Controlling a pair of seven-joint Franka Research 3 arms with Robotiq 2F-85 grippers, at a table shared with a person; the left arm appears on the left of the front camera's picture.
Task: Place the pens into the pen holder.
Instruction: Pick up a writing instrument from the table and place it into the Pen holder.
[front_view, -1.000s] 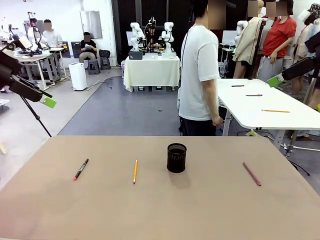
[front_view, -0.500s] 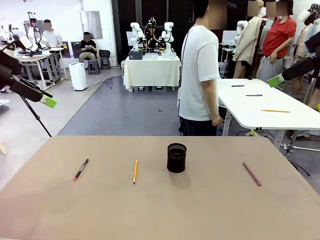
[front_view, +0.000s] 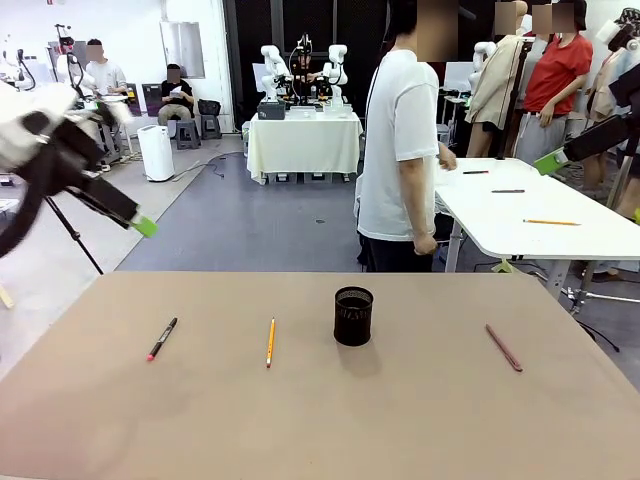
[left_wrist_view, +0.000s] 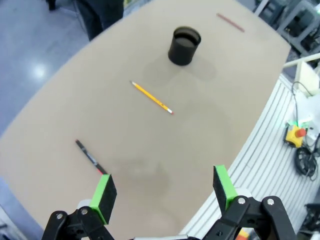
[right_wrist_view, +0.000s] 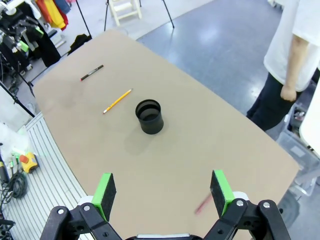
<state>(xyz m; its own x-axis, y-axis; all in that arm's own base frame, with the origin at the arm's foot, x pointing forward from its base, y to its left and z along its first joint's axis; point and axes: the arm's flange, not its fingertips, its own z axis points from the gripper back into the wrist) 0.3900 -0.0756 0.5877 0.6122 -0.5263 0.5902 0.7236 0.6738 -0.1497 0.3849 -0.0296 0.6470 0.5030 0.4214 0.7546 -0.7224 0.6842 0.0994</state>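
Work is not begun: black pen (front_view: 162, 338) and pencil (front_view: 270, 341) lie left of the holder (front_view: 353, 315), brown pen (front_view: 503, 347) right of it, none inside. Left gripper (left_wrist_view: 165, 189) and right gripper (right_wrist_view: 162, 190) hang clear of the holder, jaws apart, empty.

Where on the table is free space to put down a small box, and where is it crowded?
The whole strip of the table on the robot's side of the things is bare. A wide gap also lies between the pen holder and the brown pen. Tightest: between the pencil and the pen holder.
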